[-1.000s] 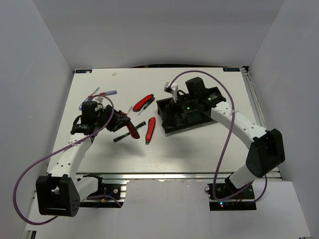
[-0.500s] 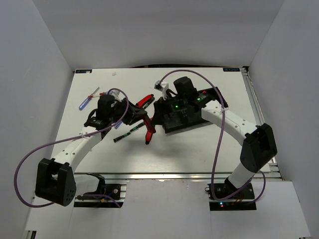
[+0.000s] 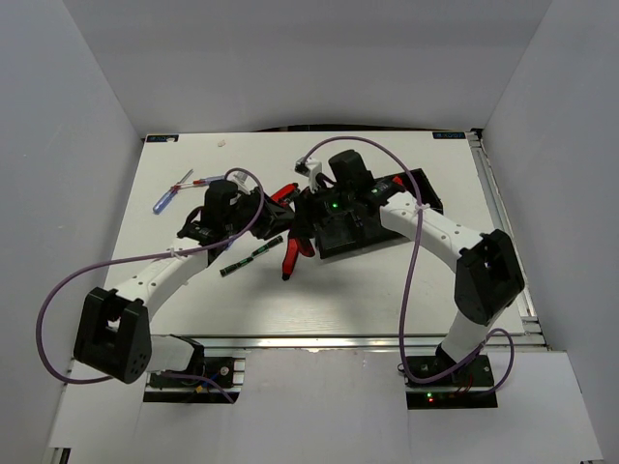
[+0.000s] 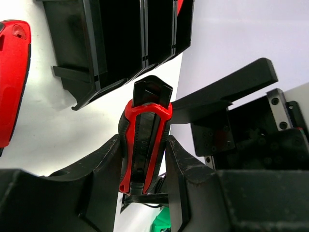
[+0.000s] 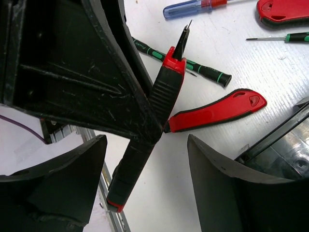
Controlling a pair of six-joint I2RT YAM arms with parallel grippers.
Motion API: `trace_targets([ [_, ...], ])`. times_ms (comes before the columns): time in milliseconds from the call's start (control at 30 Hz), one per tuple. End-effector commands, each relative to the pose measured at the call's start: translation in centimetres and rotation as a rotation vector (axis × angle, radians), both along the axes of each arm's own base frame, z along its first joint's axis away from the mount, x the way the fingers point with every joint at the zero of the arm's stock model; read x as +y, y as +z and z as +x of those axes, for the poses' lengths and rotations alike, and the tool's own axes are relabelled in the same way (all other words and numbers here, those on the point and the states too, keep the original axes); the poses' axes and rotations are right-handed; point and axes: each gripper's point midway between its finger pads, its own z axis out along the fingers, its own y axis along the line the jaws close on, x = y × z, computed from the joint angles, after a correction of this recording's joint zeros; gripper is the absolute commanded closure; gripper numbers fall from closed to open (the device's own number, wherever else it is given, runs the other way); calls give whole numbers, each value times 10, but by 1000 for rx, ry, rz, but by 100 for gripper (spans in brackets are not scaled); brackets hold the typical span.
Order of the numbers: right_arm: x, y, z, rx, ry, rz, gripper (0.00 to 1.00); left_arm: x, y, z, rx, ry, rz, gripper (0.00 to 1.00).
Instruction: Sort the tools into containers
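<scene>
Between the arms, just left of the tray (image 3: 372, 239), the left gripper (image 4: 144, 147) pinches a red-and-black tool (image 4: 145, 118) across its handle, clear of the table (image 3: 193, 290). The right gripper (image 5: 145, 150) has its jaws spread. The tool's black handle passes between them with a gap on each side.

The top view gives only the layout: both arms bend inward, their grippers close together, and the held tool's red end shows beside a red knife. The left wrist view shows the grip itself. Both fingers (image 4: 104, 169) press the tool's sides, with the tray's outer wall beyond and a red knife (image 4: 12, 77) at the left edge. The right wrist view shows the tool's whole length, from a red end cap to a thin black pointed tip. Below it on the table lie a red knife (image 5: 217, 111), a black screwdriver (image 5: 203, 70) with green bands and a blue screwdriver (image 5: 186, 8).

1 second ago the left gripper hung over the loose tools at left-centre and the right gripper stood over the tray. Both have since met at the tray's left end. A red piece that lay beside the left gripper is still in its spot, and the knife in front of the tray has not moved.

The tool has a ribbed black grip in a glossy red frame. The knives are smooth, rounded red plastic. The tray is matt black with thin dividing walls, and the fingers are scuffed black.
</scene>
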Motion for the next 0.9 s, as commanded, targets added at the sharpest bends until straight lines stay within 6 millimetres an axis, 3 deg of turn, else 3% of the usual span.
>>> trace_targets([
  [0,12,17,8,-44,2,49,27,-9,32,8,-86,-15,-49,100],
  [133,10,10,5,-27,6,45,40,-10,31,8,-82,-18,-49,100],
  [333,8,4,2,-23,7,36,84,-13,29,9,-92,-34,-63,100],
  [367,7,3,1,-20,8,34,94,-14,30,10,-94,-32,-65,96],
  [400,5,3,1,-24,6,32,98,-13,29,10,-89,-27,-66,91],
  [433,5,3,1,-24,7,31,100,-13,29,9,-87,-28,-68,74],
  [533,1,2,0,-49,4,17,100,-12,34,10,-102,-20,-70,42],
  [667,-10,4,6,-137,9,-14,100,-7,46,11,-145,-3,-52,24],
  [867,-41,-3,18,-206,-32,-85,100,4,58,12,-204,15,9,18],
])
